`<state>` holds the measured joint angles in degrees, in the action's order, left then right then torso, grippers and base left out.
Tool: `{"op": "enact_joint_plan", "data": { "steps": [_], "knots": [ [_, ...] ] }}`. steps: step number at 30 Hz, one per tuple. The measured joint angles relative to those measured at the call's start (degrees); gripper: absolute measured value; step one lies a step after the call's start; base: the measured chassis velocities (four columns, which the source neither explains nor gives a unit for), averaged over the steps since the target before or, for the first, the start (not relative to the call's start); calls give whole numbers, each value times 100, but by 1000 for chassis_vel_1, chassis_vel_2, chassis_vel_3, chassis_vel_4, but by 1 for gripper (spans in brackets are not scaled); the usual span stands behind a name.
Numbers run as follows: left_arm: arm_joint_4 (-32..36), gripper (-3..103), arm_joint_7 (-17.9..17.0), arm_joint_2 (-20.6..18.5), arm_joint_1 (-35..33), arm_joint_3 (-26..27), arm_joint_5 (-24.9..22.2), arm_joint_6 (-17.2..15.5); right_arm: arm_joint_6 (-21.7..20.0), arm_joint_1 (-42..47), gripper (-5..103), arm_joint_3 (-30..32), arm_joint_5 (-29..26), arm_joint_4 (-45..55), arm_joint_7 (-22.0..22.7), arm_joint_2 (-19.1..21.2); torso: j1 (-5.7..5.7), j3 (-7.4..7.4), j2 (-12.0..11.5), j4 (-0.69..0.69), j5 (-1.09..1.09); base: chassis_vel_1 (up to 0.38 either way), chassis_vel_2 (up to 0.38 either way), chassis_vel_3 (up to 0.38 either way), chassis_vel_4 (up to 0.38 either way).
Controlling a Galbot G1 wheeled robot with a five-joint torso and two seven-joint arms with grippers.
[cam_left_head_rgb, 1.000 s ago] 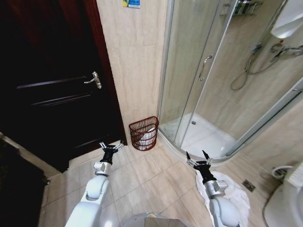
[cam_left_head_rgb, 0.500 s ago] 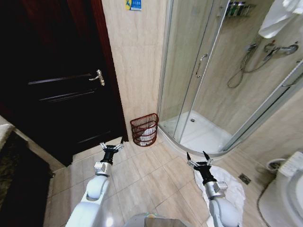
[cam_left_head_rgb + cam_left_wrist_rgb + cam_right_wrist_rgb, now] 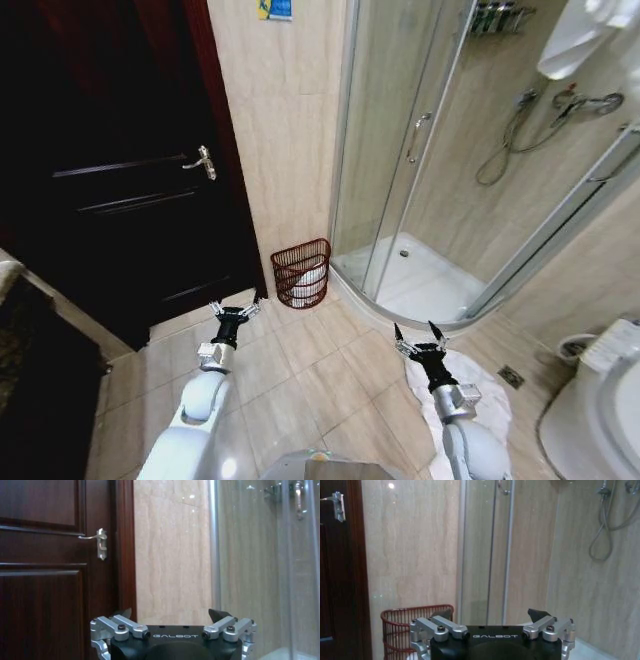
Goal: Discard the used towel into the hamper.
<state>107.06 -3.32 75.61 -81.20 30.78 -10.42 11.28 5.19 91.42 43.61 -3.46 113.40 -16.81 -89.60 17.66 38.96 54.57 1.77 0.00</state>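
The hamper point(image 3: 302, 272) is a low reddish-brown wire basket on the floor against the beige wall, between the dark door and the shower; something white lies inside it. The right wrist view also catches the hamper point(image 3: 400, 628), ahead of the open right gripper point(image 3: 491, 614). A crumpled white towel point(image 3: 478, 395) lies on the tiles under my right arm. My left gripper point(image 3: 234, 308) is held out open and empty, short of the hamper. My right gripper point(image 3: 420, 335) is open and empty above the towel's edge. The left gripper point(image 3: 172, 614) faces the wall beside the door.
A dark wooden door point(image 3: 120, 190) with a metal handle point(image 3: 202, 163) stands on the left. The curved glass shower enclosure point(image 3: 400, 170) with its raised tray fills the right. A toilet point(image 3: 600, 410) and a floor drain point(image 3: 510, 377) sit at the lower right.
The whole head view has shifted, so the camera moved; the hamper now sits slightly left and farther off. Both arms hold the same open pose.
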Motion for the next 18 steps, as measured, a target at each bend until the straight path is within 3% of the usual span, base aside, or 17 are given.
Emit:
{"op": "enact_joint_plan", "data": {
  "steps": [9, 18],
  "knots": [
    [20, 100, -1, 18, -23, -10, 8, 16, 18, 20, 100, 14, -9, 7, 6, 34, -1, 0, 0, -1, -1, -206, -280, 188, 268],
    [48, 100, -1, 25, -38, -19, 22, 19, 61, 3, 100, 5, -9, -6, 24, 45, -1, -1, 0, 1, 2, -296, -349, 293, 361]
  ]
}}
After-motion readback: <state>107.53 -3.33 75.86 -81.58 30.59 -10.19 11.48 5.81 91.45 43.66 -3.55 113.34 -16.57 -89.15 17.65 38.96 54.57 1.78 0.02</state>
